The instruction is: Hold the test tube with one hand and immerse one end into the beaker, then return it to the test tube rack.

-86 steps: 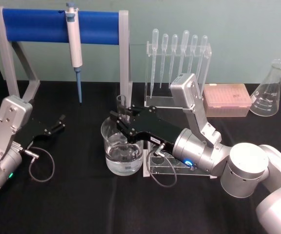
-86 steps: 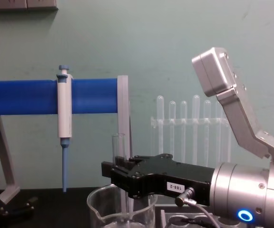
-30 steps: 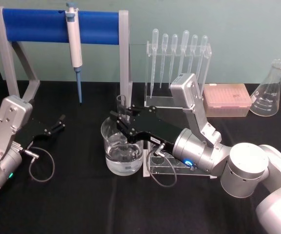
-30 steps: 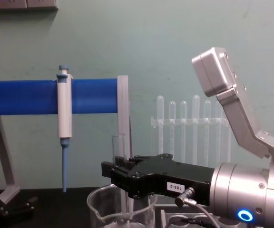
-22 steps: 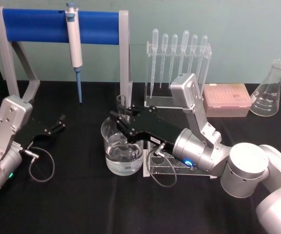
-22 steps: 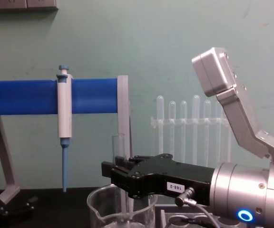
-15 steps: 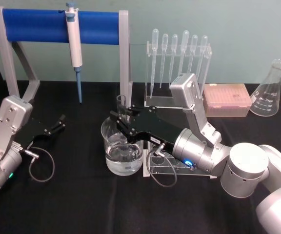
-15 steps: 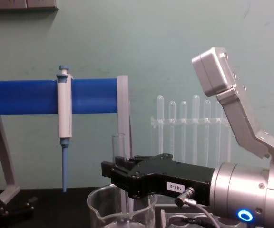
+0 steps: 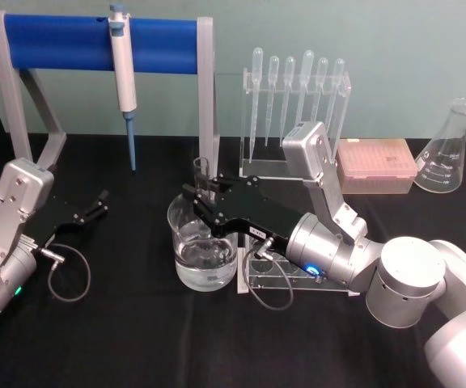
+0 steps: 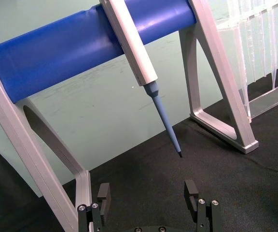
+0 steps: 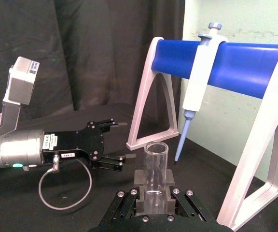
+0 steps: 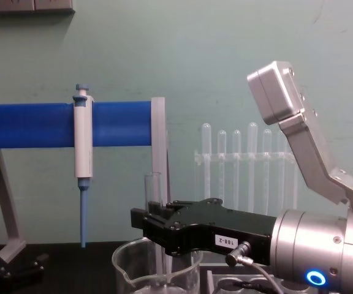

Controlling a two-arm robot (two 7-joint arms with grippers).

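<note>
The test tube (image 9: pixel 201 172) stands upright over the beaker (image 9: pixel 204 252), which holds clear liquid. My right gripper (image 9: pixel 198 202) is shut on the tube's middle, reaching in from the right above the beaker's rim. In the chest view the test tube (image 12: pixel 152 191) runs down past the right gripper (image 12: pixel 151 222) into the beaker (image 12: pixel 132 274); its lower end is hidden. The right wrist view shows the test tube (image 11: pixel 156 166) clamped between the fingers (image 11: pixel 139 178). My left gripper (image 9: pixel 97 205) rests open at the table's left, seen too in its wrist view (image 10: pixel 147 193).
A blue-and-white pipettor (image 9: pixel 123 74) hangs on the blue-bar stand (image 9: pixel 95 42) at the back left. Behind are a pipette rack (image 9: pixel 296 97), a pink tip box (image 9: pixel 376 164) and a conical flask (image 9: pixel 448 153). A clear tube rack (image 9: pixel 283 279) lies under my right arm.
</note>
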